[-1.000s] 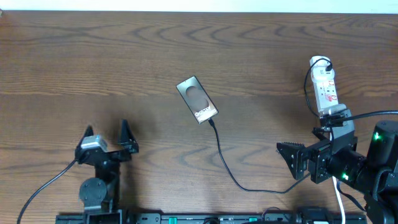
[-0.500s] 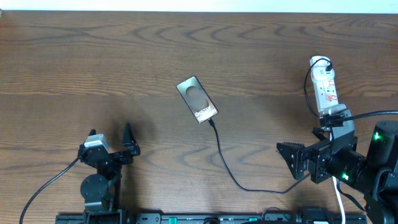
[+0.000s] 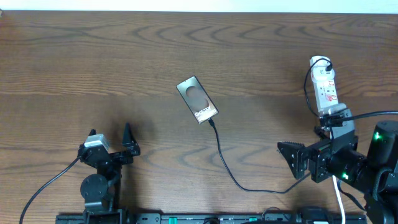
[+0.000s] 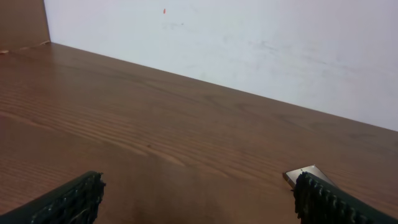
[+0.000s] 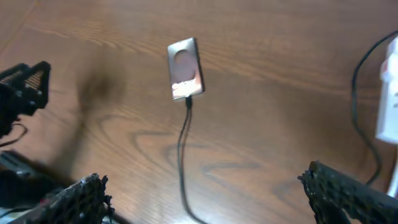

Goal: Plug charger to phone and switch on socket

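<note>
The phone (image 3: 197, 99) lies flat at the table's middle; it also shows in the right wrist view (image 5: 185, 68), and its corner shows in the left wrist view (image 4: 303, 173). The charger (image 3: 222, 155), a thin black cable, meets the phone's near end with its plug tip (image 5: 188, 102) and curves off to the right. The socket (image 3: 326, 89), a white strip, lies at the far right, just beyond my right arm, and shows at the edge of the right wrist view (image 5: 390, 99). My left gripper (image 3: 111, 142) is open and empty at the front left. My right gripper (image 3: 301, 148) is open and empty.
The wooden table (image 3: 124, 62) ends at a white wall at the back (image 4: 249, 50). The socket's black cord loops at its far end (image 3: 310, 68). Both arm bases stand along the front edge.
My left gripper has drawn back a little toward the front edge. The right arm, phone, cable and socket have not moved.
</note>
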Robot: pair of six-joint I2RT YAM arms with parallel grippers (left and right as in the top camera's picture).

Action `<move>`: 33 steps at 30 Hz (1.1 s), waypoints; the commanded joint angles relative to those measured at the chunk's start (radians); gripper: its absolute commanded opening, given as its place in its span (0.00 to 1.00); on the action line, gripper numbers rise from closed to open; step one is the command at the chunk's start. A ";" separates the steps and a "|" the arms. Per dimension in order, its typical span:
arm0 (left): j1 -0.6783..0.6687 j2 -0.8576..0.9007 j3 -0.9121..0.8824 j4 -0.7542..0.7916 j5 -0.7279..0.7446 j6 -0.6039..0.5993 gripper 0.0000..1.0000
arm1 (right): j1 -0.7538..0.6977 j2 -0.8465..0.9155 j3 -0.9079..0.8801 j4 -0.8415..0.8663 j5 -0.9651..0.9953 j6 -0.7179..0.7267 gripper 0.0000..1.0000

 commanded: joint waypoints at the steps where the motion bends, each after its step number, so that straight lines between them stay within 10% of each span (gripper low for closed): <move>1: 0.004 -0.006 -0.010 -0.049 -0.035 0.003 0.98 | 0.006 -0.013 -0.082 0.085 0.015 -0.153 0.99; 13: 0.004 -0.006 -0.010 -0.049 -0.034 0.003 0.98 | 0.006 -0.536 -1.110 1.272 0.061 0.187 0.99; 19: 0.004 -0.006 -0.010 -0.049 -0.034 0.003 0.98 | 0.006 -0.690 -1.309 1.384 0.246 0.498 0.99; 33: 0.004 -0.006 -0.010 -0.049 -0.035 0.003 0.98 | 0.019 -0.813 -1.308 1.234 0.262 0.192 0.99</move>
